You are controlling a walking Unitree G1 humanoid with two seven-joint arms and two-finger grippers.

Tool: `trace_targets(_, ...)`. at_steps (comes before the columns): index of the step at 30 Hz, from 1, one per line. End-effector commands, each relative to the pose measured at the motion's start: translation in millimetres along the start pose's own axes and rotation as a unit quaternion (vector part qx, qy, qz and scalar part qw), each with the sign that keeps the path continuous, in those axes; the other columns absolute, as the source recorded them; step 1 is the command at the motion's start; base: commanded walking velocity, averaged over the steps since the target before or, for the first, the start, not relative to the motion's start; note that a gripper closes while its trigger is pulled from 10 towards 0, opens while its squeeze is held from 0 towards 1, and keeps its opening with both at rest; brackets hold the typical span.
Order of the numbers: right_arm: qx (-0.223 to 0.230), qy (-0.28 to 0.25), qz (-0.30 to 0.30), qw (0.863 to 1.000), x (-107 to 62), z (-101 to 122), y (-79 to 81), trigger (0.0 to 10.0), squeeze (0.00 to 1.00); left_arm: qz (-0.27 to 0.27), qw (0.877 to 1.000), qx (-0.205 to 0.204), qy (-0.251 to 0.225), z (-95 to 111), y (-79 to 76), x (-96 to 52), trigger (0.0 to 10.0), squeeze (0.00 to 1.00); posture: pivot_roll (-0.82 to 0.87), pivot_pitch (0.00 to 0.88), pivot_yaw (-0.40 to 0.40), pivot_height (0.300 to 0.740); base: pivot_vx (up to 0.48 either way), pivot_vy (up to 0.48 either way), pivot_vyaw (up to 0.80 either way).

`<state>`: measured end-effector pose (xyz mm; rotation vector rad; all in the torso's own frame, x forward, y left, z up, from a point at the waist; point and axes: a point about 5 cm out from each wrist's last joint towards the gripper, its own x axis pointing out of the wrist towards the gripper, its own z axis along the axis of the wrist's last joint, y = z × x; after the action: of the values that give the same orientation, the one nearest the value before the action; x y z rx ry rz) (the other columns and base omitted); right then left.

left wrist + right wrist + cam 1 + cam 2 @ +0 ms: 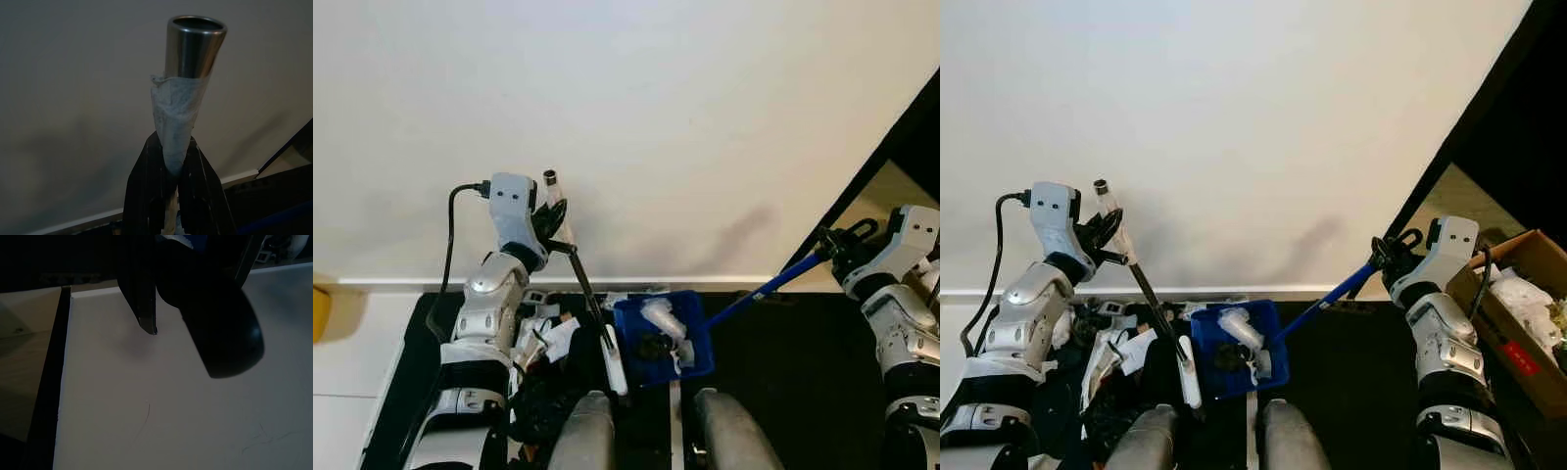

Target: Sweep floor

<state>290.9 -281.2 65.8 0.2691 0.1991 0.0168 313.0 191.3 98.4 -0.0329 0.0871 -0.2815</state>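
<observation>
The white wall (626, 108) takes most of the head views, and I use the blue dustpan (664, 341) as the landmark for all places. The wall stands behind the dustpan, with a pale baseboard (685, 281) along its foot. The dark floor (1351, 382) lies under and around the dustpan. Far to the right of the dustpan an open cardboard box (1518, 313) with white stuff inside stands on the floor.

The dustpan hangs low in the middle, just ahead of the robot's legs, and it holds crumpled white pieces and some dark bits. Its blue handle (769, 289) rises to the right of the dustpan up to the right gripper (832, 243). The black fingers are closed around the top end of this handle.

To the left of the dustpan a heap of rubbish (1111, 357), papers and dark things, lies on the floor. The broom stick (587, 294) goes from the dustpan's left edge, where its white lower part (615, 367) hangs, up and to the left. The left gripper (168, 171) has the stick clamped between its fingers (142, 186), just under the metal tip (194, 46), where pale tape (176, 117) is wrapped around the stick.
</observation>
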Motion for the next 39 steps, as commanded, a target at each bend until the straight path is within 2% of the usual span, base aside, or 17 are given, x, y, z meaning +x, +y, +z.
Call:
trace_targets(1, 0.007, -0.011, 0.006, 1.0, 2.3, 2.0, 3.7, 10.0, 0.0, -0.002, 1.0, -0.003, -0.009, 3.8, -2.5, 2.6, 10.0, 0.0, 0.01, 0.045, 0.05, 0.74, 0.0, -0.424, 0.0)
trace_targets(10, 0.003, -0.007, 0.011, 1.0, 3.6, -0.4, 8.6, 10.0, 0.0, 0.003, 1.0, -0.006, -0.009, 3.6, -1.7, 2.9, 10.0, 0.0, 0.01, 0.045, 0.049, 0.74, 0.0, -0.421, 0.0)
trace_targets(39, -0.002, -0.003, 0.011, 1.0, 2.5, -2.1, 8.9, 10.0, 0.0, 0.009, 1.0, -0.007, -0.007, 1.8, 1.5, 0.5, 10.0, 0.0, 0.01, 0.051, 0.047, 0.74, 0.0, -0.422, 0.0)
